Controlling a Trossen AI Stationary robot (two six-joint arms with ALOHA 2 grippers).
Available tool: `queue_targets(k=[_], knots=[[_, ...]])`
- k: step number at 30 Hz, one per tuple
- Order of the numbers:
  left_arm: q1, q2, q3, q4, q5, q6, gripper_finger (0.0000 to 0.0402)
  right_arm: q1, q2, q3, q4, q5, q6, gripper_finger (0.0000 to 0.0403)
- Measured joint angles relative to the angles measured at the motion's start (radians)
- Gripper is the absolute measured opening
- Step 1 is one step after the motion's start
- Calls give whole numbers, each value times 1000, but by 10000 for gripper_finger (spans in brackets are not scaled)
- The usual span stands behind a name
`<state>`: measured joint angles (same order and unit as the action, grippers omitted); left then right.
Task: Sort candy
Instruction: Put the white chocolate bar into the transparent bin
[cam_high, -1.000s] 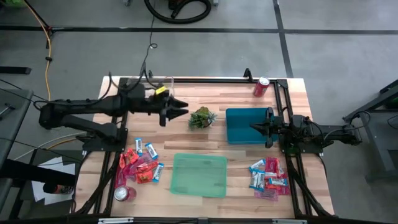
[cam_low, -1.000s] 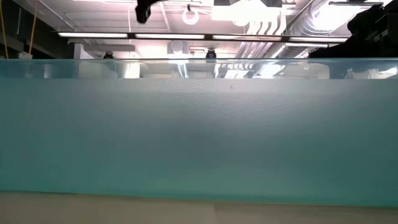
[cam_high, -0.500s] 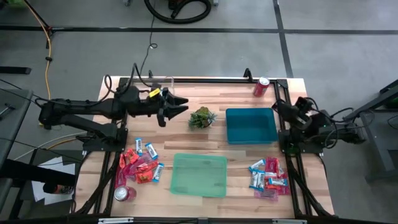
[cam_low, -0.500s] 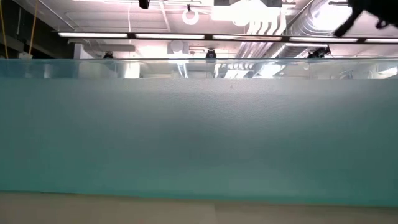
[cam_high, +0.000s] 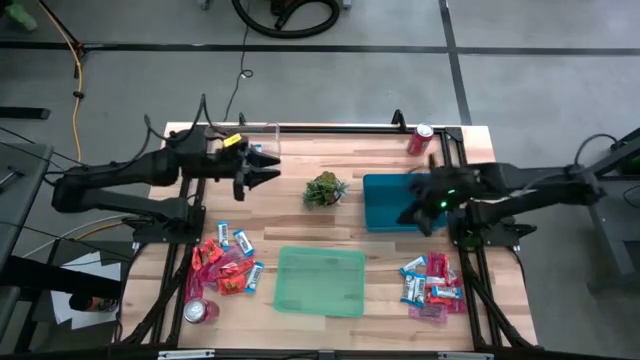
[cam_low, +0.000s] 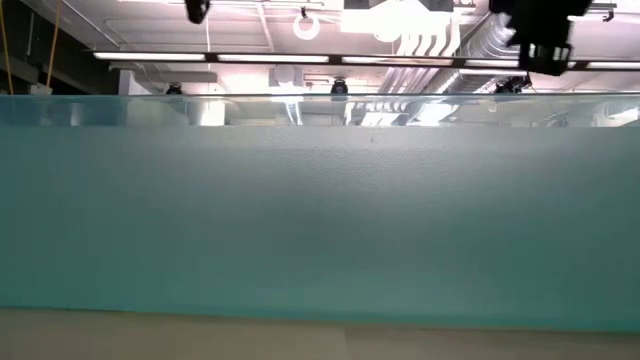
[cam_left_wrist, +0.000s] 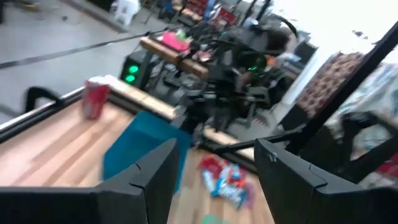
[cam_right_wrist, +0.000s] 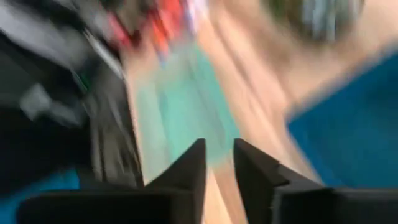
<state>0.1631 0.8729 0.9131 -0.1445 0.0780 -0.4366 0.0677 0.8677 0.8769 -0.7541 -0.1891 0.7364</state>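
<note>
Wooden desk, seen from above; entries run from the near edge to the far edge.

Near edge, 7 o'clock: red can, standing just beside the first heap of candy.

Candy, heap 1, 8 o'clock: red-orange, pink and blue-and-white wrappers lying loose on the bare wood.

Light green tray, 6 o'clock: between the 2 heaps, touching neither. Its wall fills almost the whole low view.

Candy, heap 2, 4 o'clock: blue-and-white, pink and red wrappers, also on the bare wood, just beside the right arm's base.

Centre: small green plant.

Teal tray, 2 o'clock: beside the plant.

Right hand: over the teal tray's right half, pointing toward the plant. Its wrist view is heavily blurred; the 2 fingers show only a narrow gap, nothing seen between them.

Left hand, 10 o'clock: above the desk, well apart from heap 1, pointing toward the plant. Fingers partly open, holding nothing.

Far edge, 1 o'clock: second red can, at the desk's corner.
</note>
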Motion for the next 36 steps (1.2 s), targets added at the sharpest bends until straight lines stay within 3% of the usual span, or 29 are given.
queue_targets(k=[5,10,19,28,36], knots=[[23,-48,0,-89,-13,32,197,108,186,58,-187,-110,-62,165],[34,-56,0,-147,-69,71,197,258,315,26,-190,-155,-124,185],[33,-53,0,-185,-142,67,197,422,492,-51,-172,62,-303,185],[33,-52,0,-185,-143,45,197,466,616,-162,-41,105,-321,185],[33,-52,0,-187,-145,28,197,466,674,-156,-40,144,-313,169]])
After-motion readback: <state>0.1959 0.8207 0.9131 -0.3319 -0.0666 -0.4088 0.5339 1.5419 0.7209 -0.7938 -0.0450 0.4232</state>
